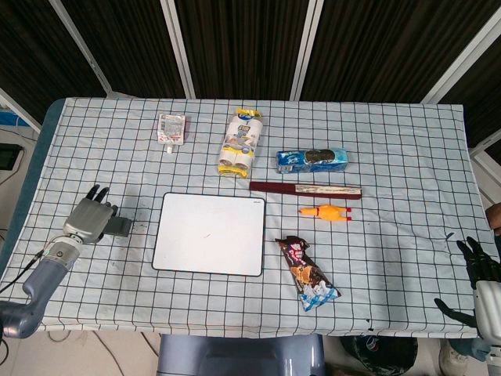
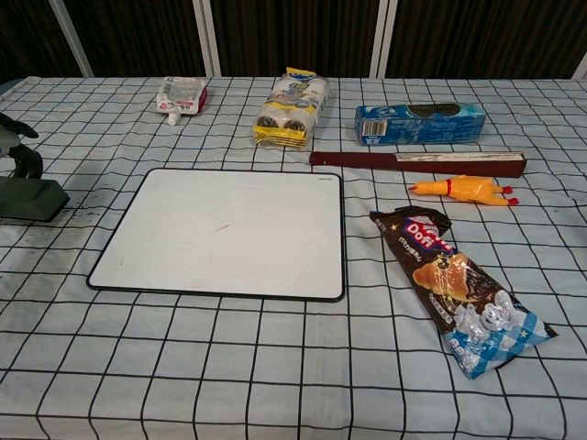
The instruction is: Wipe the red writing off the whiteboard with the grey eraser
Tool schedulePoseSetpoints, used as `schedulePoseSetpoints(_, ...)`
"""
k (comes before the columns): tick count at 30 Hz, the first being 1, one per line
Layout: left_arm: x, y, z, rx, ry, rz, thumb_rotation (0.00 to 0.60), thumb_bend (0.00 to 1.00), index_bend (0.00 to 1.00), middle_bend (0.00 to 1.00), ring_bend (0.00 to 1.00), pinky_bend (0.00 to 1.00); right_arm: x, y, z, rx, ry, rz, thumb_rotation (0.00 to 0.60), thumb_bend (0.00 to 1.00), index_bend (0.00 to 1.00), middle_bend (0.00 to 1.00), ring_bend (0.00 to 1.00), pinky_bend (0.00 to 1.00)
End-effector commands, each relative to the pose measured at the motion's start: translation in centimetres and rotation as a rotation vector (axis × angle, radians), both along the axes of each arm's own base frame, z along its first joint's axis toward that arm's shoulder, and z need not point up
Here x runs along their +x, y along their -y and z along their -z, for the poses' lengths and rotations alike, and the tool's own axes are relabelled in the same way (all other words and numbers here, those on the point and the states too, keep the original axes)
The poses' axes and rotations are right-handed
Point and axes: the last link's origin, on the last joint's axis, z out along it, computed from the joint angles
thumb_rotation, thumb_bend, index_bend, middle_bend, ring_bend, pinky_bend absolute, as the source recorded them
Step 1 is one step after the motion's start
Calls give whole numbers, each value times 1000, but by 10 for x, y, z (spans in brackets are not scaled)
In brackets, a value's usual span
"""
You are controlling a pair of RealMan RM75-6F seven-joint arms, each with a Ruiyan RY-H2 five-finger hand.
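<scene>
The left hand (image 1: 88,218) grips the grey eraser (image 1: 119,226) low on the bench (image 1: 391,141) beside the whiteboard (image 1: 210,233), probably parking it after wiping.

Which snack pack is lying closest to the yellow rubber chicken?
The brown crinkly snack bag with the blue end. It lies just below the yellow rubber chicken; the blue cookie box sits beyond the dark red stick, farther away.

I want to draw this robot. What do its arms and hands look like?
The left arm is smooth grey tube with a silver wrist ring and a thin black cable beside it. The left hand is metallic grey with dark fingers. The right hand is black on a pale wrist.
</scene>
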Motion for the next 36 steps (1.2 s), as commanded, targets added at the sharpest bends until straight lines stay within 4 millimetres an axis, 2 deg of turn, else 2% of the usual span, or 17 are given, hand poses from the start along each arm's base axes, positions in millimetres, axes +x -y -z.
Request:
schedulePoseSetpoints(1,-1,0,4,-3,2,-3,600,275,323,343,0,5,0,0,0,-1,1,0,600,132,6,38,142,187)
schedulePoseSetpoints(6,-2,2,4,-4,-12,-12,600,211,176,202,0,5,0,0,0,1,1,2,600,132,6,38,142,187)
schedulePoseSetpoints(10,-2,5,1,-5,-31,-21,600,187,122,136,0,5,0,0,-1,0,2,1,600,131,6,38,142,187)
schedulePoseSetpoints(16,7,15,-10,5,-25,-20,600,165,64,95,0,6,0,0,-1,-1,1,1,600,132,6,38,142,187)
schedulePoseSetpoints(20,18,26,-27,53,18,1,600,165,19,76,0,5,0,0,-1,-4,1,2,600,132,6,38,142,187)
schedulePoseSetpoints(28,39,78,-81,234,128,84,600,165,0,30,0,5,0,0,-1,-3,1,-1,600,132,6,38,142,187)
schedulePoseSetpoints(36,24,122,-109,316,280,49,600,166,0,0,0,5,0,0,-2,-8,3,-2,600,132,6,38,142,187)
